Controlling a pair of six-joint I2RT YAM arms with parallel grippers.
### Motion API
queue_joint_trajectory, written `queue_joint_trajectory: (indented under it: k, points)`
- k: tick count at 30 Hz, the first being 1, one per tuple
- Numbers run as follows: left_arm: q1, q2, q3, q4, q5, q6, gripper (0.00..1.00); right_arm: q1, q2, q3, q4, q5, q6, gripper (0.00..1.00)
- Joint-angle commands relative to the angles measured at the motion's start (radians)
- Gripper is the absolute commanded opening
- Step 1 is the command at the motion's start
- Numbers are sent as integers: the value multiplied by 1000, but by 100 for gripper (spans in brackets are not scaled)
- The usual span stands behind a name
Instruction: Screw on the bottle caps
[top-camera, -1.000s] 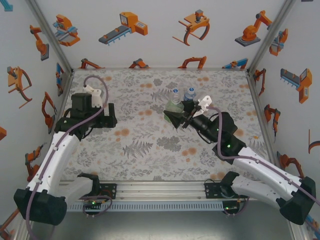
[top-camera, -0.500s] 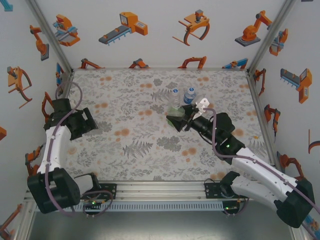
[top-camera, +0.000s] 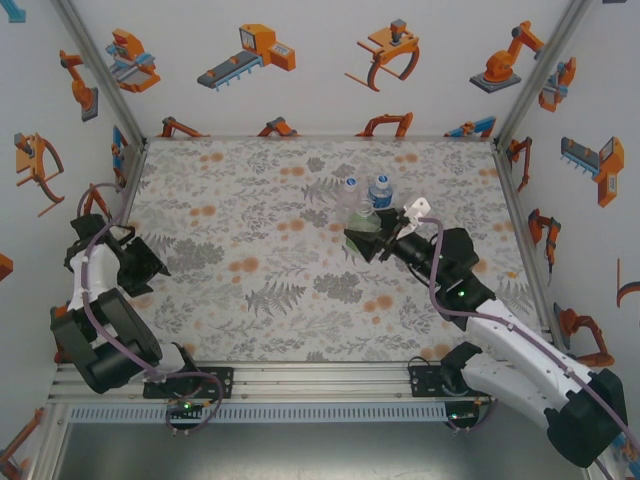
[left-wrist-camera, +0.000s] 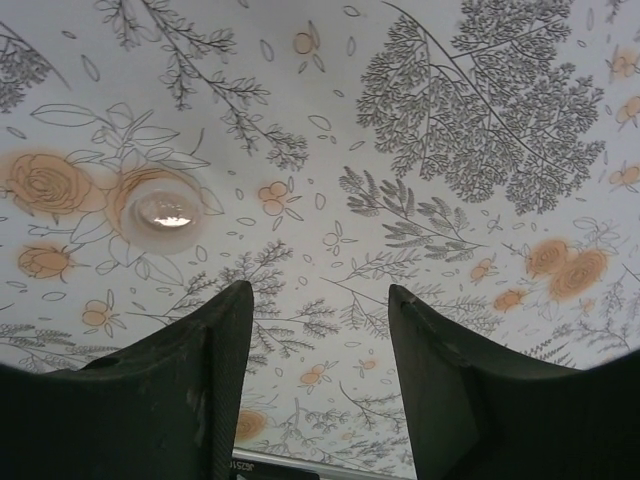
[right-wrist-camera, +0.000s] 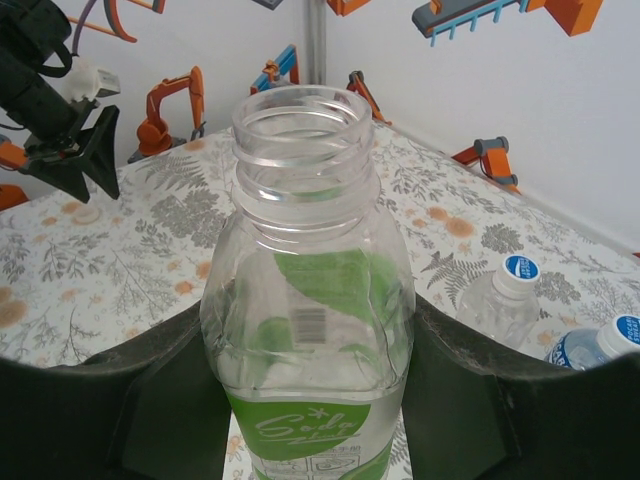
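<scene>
My right gripper (top-camera: 367, 238) (right-wrist-camera: 308, 335) is shut on a green-labelled clear bottle (top-camera: 366, 216) (right-wrist-camera: 306, 290), which stands upright with its threaded mouth open. Two capped bottles stand just behind it, one colourless (top-camera: 350, 190) (right-wrist-camera: 505, 290) and one blue-labelled (top-camera: 380, 188) (right-wrist-camera: 600, 345). A pale round bottle cap (left-wrist-camera: 165, 208) lies on the mat ahead and left of my left gripper (left-wrist-camera: 320, 292) (top-camera: 150, 263). That gripper is open with nothing between its fingers and hangs low by the left wall. Its dark tips (right-wrist-camera: 75, 150) point at the mat.
The floral mat (top-camera: 270, 290) covers the table between white printed walls. The aluminium rail (top-camera: 320, 380) with both arm bases runs along the near edge. Bare mat lies between the two grippers.
My left arm has swung back from the left-middle of the table to the left wall, and its jaws have narrowed. The right gripper with the green bottle has shifted slightly.
</scene>
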Motion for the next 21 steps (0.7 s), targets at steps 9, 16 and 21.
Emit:
queue_joint_trajectory:
  k: [9,16,21]
  points:
    - [72,21,-22,-63,-7,-34,48,-38,29,-28,103,5,-70,27]
    - [103,-37,-38,-96,-45,-88,46,-40,26,-37,92,17,-83,27]
    - [128,-50,-35,-80,-97,-94,44,-40,18,-45,85,33,-115,27]
